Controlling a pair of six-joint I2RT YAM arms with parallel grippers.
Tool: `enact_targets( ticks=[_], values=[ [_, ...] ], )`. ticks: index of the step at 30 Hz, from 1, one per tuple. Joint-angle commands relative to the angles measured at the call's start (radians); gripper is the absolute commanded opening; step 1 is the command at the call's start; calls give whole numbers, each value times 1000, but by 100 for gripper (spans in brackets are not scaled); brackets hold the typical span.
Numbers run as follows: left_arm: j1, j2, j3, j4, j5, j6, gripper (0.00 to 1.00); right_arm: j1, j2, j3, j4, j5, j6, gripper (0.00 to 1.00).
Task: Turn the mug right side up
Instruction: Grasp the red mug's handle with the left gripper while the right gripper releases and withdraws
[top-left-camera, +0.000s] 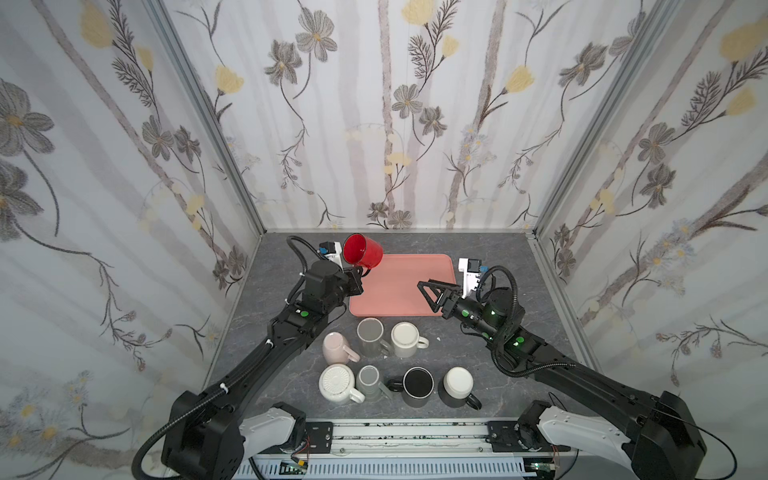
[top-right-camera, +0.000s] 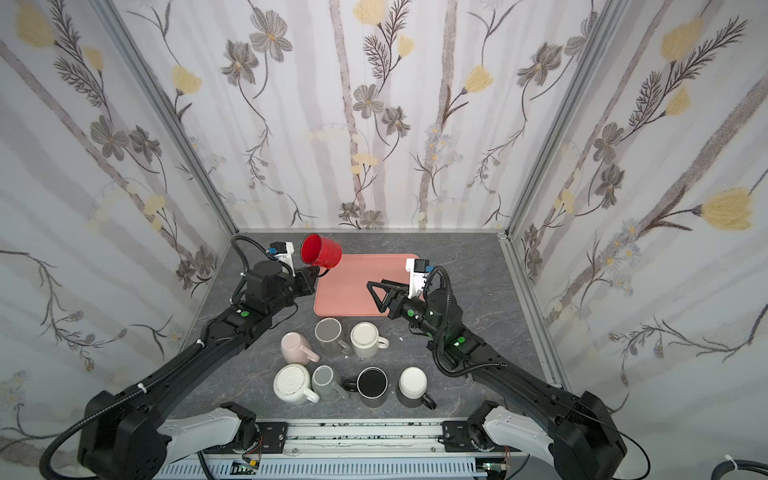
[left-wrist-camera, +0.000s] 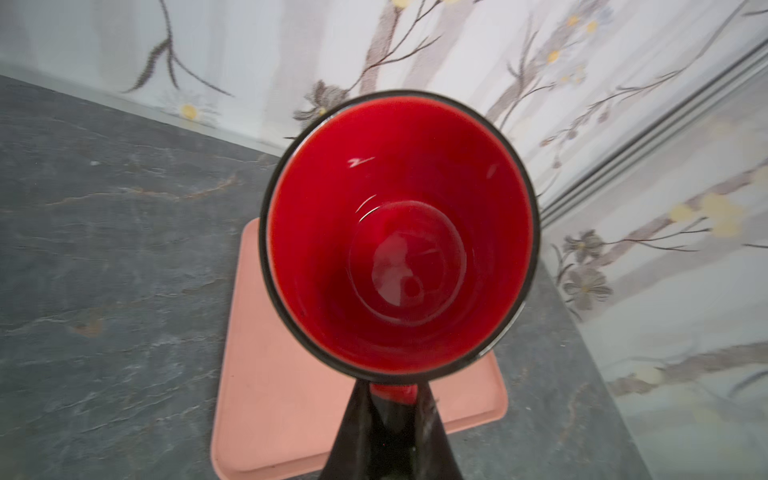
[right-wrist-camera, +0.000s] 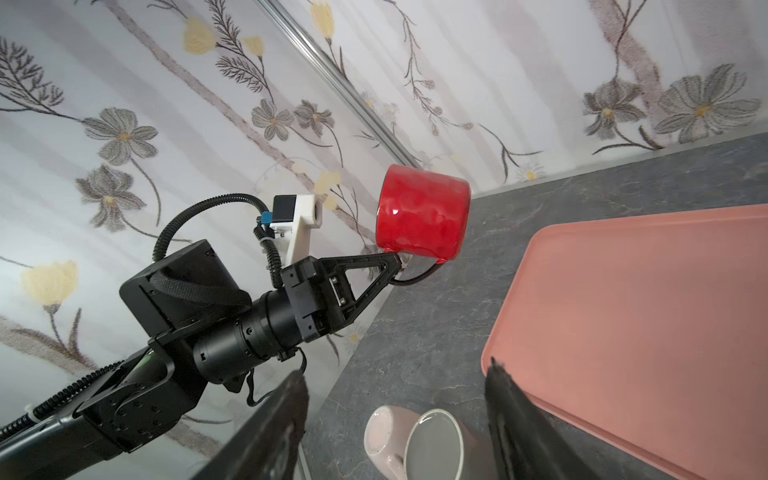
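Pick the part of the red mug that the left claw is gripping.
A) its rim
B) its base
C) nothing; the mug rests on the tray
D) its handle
D: in the right wrist view the left claw is shut on the thin dark handle below the red mug, which is held up on its side in the air, not resting on the pink tray.

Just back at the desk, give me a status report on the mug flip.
Left gripper shut on handle of red mug. Mug aloft, sideways, not yet upright. Right gripper open over pink tray, apart from mug.
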Motion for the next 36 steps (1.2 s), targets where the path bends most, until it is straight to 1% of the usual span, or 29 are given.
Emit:
enact_targets(
  ticks=[1, 6, 8, 12, 17, 19, 26, 29, 36],
  values=[
    [-1, 111, 55, 64, -99, 107, 0, -10, -25, -17, -47, 21, -20, 67],
    [-2, 303, 166, 44, -123, 135, 0, -41, -65, -43, -73, 21, -16, 67],
    [-1, 378, 216, 17, -153, 147, 0, -56, -84, -52, -87, 17, -15, 68],
    [3, 497, 302, -31, -176, 169, 0, -83, -118, -69, -114, 15, -14, 68],
    [7, 622, 407, -143, -191, 154, 0, -117, -149, -94, -128, 5, -13, 68],
    [7, 656, 463, -170, -198, 152, 0, -127, -154, -98, -130, -3, -11, 68],
    [7, 729, 534, -215, -233, 173, 0, -157, -169, -105, -135, -26, -10, 68],
    [8, 746, 545, -225, -253, 181, 0, -168, -178, -112, -136, -30, -8, 68],
    [8, 766, 563, -223, -253, 188, 0, -183, -182, -120, -131, -45, -1, 69]
  ],
)
